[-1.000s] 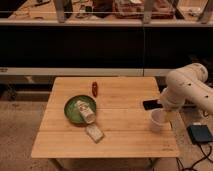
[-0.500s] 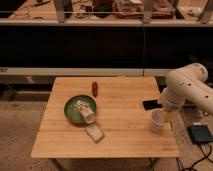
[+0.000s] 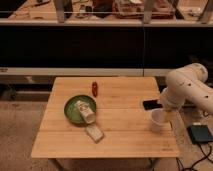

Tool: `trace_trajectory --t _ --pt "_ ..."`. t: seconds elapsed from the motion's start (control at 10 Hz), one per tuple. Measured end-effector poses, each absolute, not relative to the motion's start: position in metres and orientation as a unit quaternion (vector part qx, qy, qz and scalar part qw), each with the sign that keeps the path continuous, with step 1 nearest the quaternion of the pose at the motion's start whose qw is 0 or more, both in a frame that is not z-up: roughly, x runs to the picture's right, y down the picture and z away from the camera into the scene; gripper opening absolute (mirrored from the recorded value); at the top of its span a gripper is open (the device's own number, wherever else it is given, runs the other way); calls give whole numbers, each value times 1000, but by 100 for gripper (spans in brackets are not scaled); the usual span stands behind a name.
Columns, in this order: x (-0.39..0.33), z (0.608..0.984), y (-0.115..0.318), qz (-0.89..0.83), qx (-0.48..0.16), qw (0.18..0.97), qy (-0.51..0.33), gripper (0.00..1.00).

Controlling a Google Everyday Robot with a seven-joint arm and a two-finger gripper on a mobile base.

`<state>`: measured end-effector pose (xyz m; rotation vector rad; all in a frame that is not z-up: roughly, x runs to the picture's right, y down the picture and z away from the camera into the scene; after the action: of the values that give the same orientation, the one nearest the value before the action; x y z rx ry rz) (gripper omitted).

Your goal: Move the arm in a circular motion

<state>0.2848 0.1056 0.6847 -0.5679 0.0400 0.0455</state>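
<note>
The cream-white arm (image 3: 187, 89) of thick rounded segments with small dark dots reaches in from the right edge over the right side of the wooden table (image 3: 107, 140). Its narrow yellowish tip, the gripper (image 3: 165, 113), hangs just above and beside a small white cup (image 3: 157, 120) standing near the table's right edge.
A green plate (image 3: 70, 109) with a tipped cup lies left of centre. A pale packet (image 3: 94, 133) lies below it. A red item (image 3: 94, 88) lies near the back. A black flat object (image 3: 151, 104) sits by the arm. A dark box (image 3: 201, 133) is on the floor at right.
</note>
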Motion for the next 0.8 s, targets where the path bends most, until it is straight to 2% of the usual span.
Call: trace_trajectory --t 0.6,0.8 --pt "285 685 105 23 -279 960 20 65" --pt "292 693 83 22 -264 964 29 65"
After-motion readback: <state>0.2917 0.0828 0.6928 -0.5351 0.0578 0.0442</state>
